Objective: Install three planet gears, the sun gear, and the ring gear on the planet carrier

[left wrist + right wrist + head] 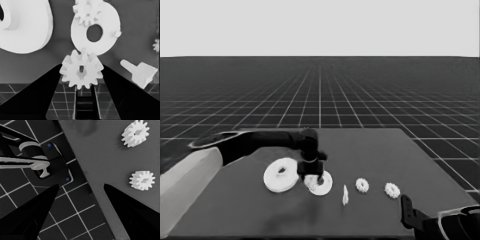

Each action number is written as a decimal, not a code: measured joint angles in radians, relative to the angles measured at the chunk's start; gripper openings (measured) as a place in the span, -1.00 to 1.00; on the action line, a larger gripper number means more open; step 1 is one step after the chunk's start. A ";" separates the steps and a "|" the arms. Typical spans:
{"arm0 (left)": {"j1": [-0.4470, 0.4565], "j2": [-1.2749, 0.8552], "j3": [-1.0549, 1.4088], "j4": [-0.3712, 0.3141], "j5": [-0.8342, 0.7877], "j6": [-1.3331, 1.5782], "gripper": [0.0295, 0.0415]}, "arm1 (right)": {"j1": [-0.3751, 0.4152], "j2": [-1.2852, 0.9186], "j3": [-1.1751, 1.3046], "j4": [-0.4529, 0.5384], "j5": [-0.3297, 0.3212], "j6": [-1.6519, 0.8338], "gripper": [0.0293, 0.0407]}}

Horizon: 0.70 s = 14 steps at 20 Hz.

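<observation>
The left jaws point(81, 72) are clamped on a gear point(82, 72), held over the near edge of the smaller round part point(320, 183). That part already carries one gear point(85, 11) on its far side, and a bare peg point(115, 33) stands up beside its centre hole. The right jaws point(81, 187) stand wide apart with nothing between them, parked over the table's point(370, 145) near right corner. Just right of the smaller round part lies the thin white piece point(345, 195). Farther right lie two loose gears, one point(362, 185) near it and the other point(392, 190) beyond. The larger round part point(281, 175) lies flat just left of the smaller one.
</observation>
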 joint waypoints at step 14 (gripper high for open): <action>0.167 0.058 -0.159 0.163 -0.036 0.091 -0.72 | 0.000 0.000 0.000 0.000 0.000 0.000 0.61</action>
